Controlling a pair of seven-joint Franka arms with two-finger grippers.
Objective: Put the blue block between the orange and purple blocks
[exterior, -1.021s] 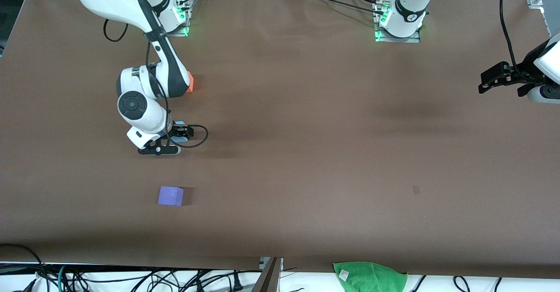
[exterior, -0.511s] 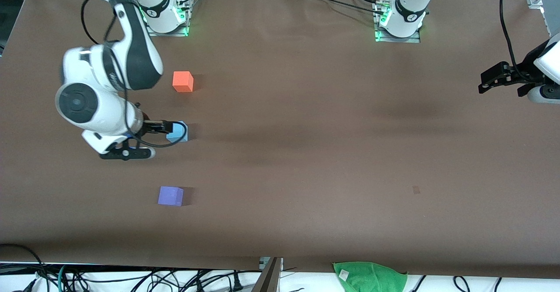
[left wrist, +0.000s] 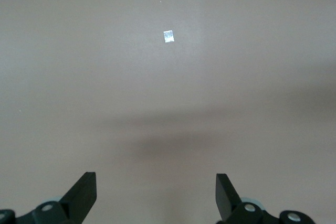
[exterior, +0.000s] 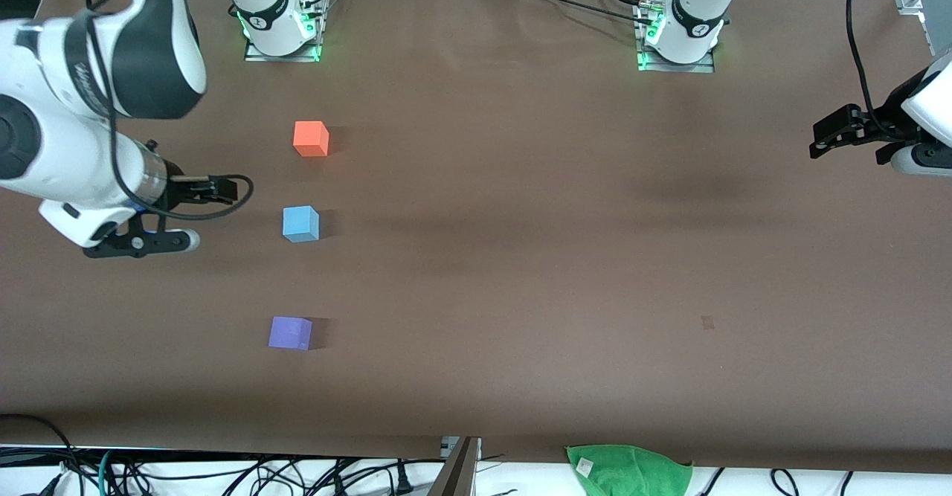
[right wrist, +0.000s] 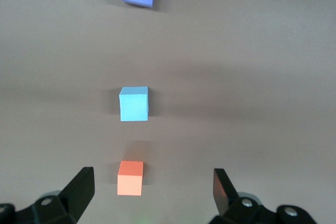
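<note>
Cubes sit in a row on your brown matte table (exterior: 520, 258): the blue block (exterior: 300, 224) rests between the orange block (exterior: 311, 138) and the purple block (exterior: 290, 332), apart from both, all smooth and sharp-edged. Your right gripper (exterior: 216, 189) hangs beside them, jaws open and empty. Your left gripper (exterior: 837, 133) waits at its table end, jaws open.
</note>
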